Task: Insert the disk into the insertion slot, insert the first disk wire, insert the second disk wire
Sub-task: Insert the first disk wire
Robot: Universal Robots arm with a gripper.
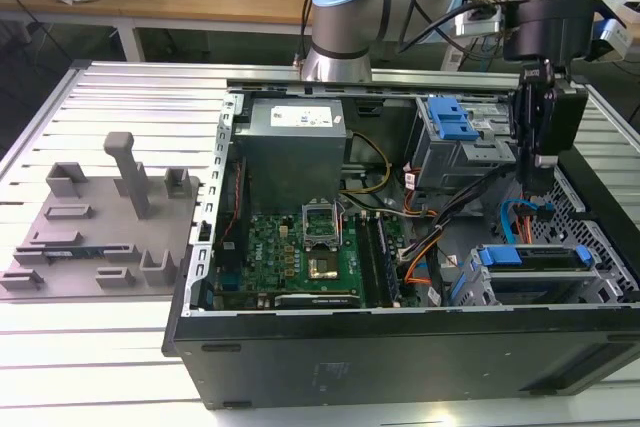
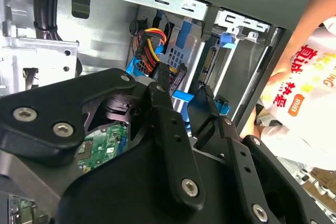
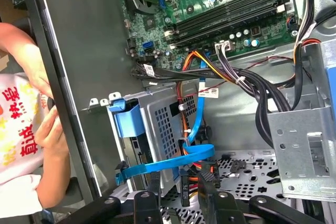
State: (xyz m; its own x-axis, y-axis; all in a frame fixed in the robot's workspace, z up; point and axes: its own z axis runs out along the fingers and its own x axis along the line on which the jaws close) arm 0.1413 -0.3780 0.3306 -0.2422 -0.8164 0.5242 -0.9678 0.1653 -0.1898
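The disk (image 1: 530,257), in its bright blue carrier, sits inside the insertion slot (image 1: 470,282), a low grey cage at the case's front on the exterior view's right. The carrier's blue tab (image 3: 128,121) sticks out of the perforated cage (image 3: 163,114). A flat blue wire (image 3: 173,163) loops past the cage's back end, with red and orange wires (image 3: 195,174) beside it. My gripper (image 1: 533,185) hangs inside the case just above that end. Its black fingers (image 2: 160,95) stand apart in both wrist views, open (image 3: 181,187), with the wire ends close in front of the tips.
A taller grey cage with a blue latch (image 1: 450,122) stands behind the slot. The motherboard (image 1: 300,247) and a grey power supply box (image 1: 295,142) fill the case's other half. A person's hand (image 3: 47,124) rests at the case wall (image 3: 79,77). A grey fixture plate (image 1: 100,227) lies outside.
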